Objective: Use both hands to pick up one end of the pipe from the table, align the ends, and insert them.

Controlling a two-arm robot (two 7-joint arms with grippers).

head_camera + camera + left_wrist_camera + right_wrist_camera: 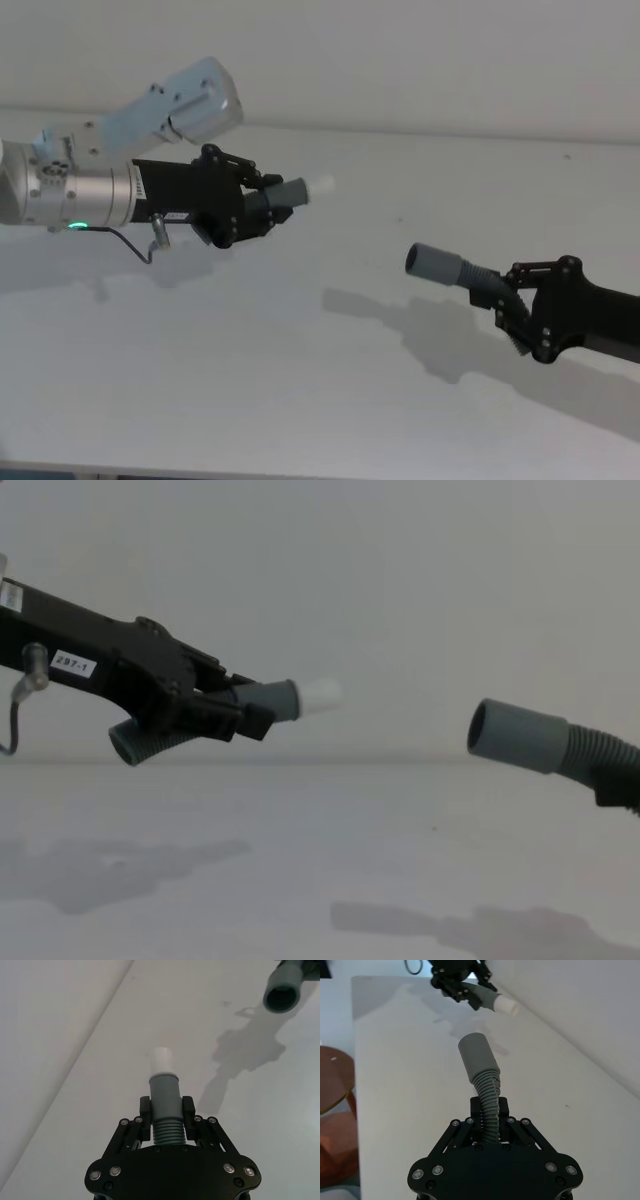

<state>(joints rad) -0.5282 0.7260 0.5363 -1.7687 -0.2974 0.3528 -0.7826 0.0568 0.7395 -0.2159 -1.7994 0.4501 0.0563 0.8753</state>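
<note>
My left gripper point(262, 203) point(166, 1114) point(250, 712) is shut on the pipe's grey cuff point(164, 1095), whose white tip point(320, 186) point(163, 1060) point(319, 695) points right, held above the white table point(300, 380). My right gripper point(508, 300) point(489, 1112) is shut on the corrugated hose point(489, 1095) just behind the wide hollow socket point(433, 262) point(476, 1055) point(515, 735), which points left toward the tip. A clear gap separates the two ends; the socket hangs lower and nearer me than the tip. The pipe's middle run is hidden.
A thin black cable point(135, 245) hangs under the left arm. The table's far edge meets a pale wall point(400, 60). A brown round stool point(332, 1077) stands beyond the table's side edge. Both arms cast shadows on the bare surface.
</note>
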